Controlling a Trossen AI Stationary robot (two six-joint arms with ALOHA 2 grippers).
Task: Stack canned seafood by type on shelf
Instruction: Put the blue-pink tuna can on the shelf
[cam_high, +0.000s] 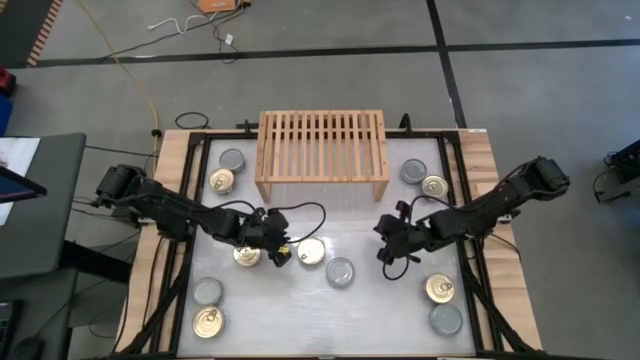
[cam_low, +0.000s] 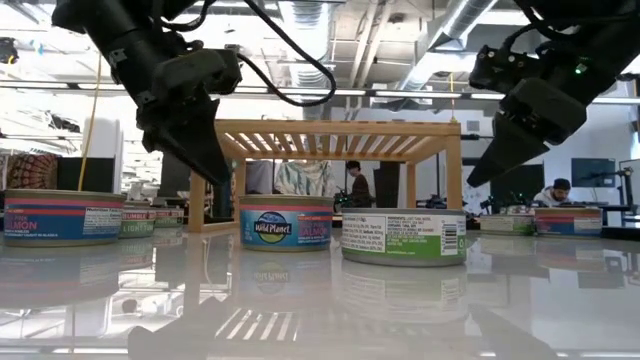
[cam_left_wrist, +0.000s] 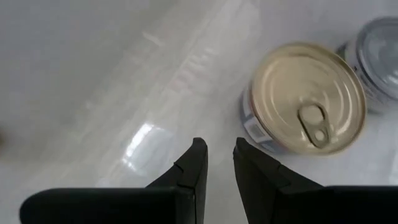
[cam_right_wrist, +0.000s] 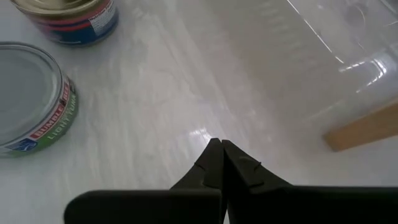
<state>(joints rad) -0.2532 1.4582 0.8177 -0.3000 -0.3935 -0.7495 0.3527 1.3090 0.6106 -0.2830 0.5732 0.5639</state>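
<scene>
— Where are the tins?
— Round flat seafood tins (cam_high: 311, 252) sit scattered; the light-wood slatted shelf (cam_high: 322, 146) is bare.
— Grippers?
— My left gripper (cam_left_wrist: 219, 155), slightly parted, holds nothing beside a gold-topped tin (cam_left_wrist: 307, 98), probably lining up. Right gripper (cam_right_wrist: 219, 155) closed, empty.

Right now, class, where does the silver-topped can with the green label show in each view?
High view: the silver-topped can sits at the lower middle of the table.
Low view: foreground, just right of centre.
Left wrist view: right edge, partly cut off.
Right wrist view: left edge.
Shared landmark: the gold-topped can beside it.
</scene>
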